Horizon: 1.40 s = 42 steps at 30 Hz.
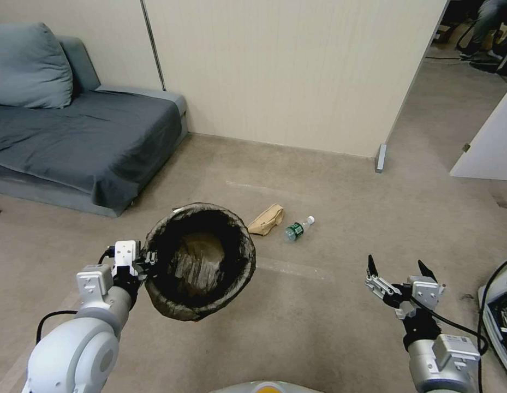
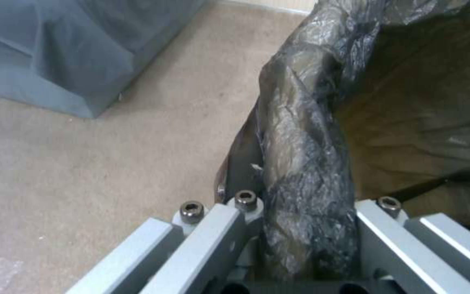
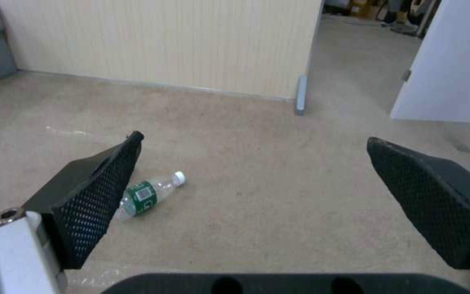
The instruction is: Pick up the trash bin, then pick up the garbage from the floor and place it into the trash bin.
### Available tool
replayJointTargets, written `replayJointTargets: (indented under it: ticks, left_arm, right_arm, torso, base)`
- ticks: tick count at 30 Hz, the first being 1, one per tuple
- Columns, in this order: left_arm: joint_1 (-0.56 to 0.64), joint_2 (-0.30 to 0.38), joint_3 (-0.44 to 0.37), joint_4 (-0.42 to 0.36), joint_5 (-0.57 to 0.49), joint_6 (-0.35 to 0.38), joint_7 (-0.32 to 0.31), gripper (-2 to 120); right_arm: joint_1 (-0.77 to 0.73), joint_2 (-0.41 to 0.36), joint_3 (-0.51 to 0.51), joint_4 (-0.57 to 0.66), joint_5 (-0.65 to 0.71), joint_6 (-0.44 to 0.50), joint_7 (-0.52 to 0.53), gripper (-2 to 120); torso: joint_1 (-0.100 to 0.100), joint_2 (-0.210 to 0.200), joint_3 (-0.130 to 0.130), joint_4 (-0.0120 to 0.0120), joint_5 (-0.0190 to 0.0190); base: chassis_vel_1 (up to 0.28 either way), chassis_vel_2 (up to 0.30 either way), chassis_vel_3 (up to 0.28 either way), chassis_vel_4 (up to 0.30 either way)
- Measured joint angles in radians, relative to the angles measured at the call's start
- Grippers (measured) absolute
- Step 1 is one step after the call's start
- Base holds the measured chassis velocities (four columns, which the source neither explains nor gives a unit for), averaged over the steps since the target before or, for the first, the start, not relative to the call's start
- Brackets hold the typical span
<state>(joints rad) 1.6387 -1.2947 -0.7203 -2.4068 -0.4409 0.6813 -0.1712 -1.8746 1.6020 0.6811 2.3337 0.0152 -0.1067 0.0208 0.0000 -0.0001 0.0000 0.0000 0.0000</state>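
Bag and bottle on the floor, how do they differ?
The bag is brown, opaque, crumpled paper; the bottle is clear plastic with a green label and white cap. The bag is flattened and irregular; the bottle is a smooth cylinder on its side. The bag lies nearer the trash bin, the bottle to its right. Both lie on the carpet, side by side.

Likely an office lounge, grey sofa, cushion, carpet

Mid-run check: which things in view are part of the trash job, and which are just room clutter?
Job:
trash bin, clamped at its rim by the left gripper
brown paper bag on the floor
green-labelled bottle lying beside the bag
right gripper, open and unladen

Just there:
grey sofa
cushion
partition wall
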Motion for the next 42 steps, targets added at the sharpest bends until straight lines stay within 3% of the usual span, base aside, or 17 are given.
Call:
replayJointTargets:
  ticks: [19, 42]
  left_arm:
    - [0.032, -0.030, -0.011, -0.036, 0.084, -0.005, -0.004, 1]
    - [0.022, -0.023, -0.002, -0.015, 0.089, -0.011, 0.002, 1]
  right_arm:
    - [0.015, 0.005, 0.015, -0.007, 0.012, 0.005, -0.004, 100]
    - [0.020, 0.006, 0.015, -0.023, 0.015, 0.006, -0.004, 100]
  torso:
    - [0.000, 0.000, 0.000, 0.0000, 0.0001]
    - [0.000, 0.000, 0.000, 0.0000, 0.0000]
  base:
    - [-0.024, 0.020, 0.025, -0.024]
    - [-0.091, 0.089, 0.094, -0.093]
